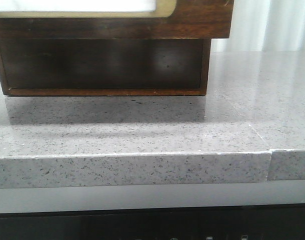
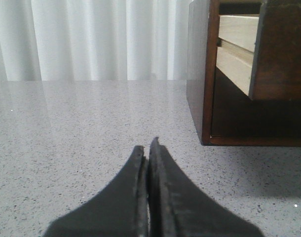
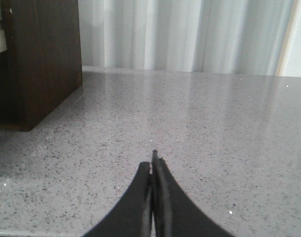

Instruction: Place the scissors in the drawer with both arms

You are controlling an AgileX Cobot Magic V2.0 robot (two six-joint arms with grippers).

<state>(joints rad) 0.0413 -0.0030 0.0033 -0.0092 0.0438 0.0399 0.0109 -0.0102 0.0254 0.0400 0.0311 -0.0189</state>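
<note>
The wide dark brown wooden drawer juts open at the front view's top, scissors unseen, while the left gripper and right gripper are both pressed closed, empty, over the speckled grey stone counter.

Speckled grey countertop, white curtains

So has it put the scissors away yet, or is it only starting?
The drawer stands pulled out of its cabinet. Nothing is in hand: the left gripper and right gripper are both shut and empty. No scissors show in any view, so whether they're stowed can't be told.
</note>
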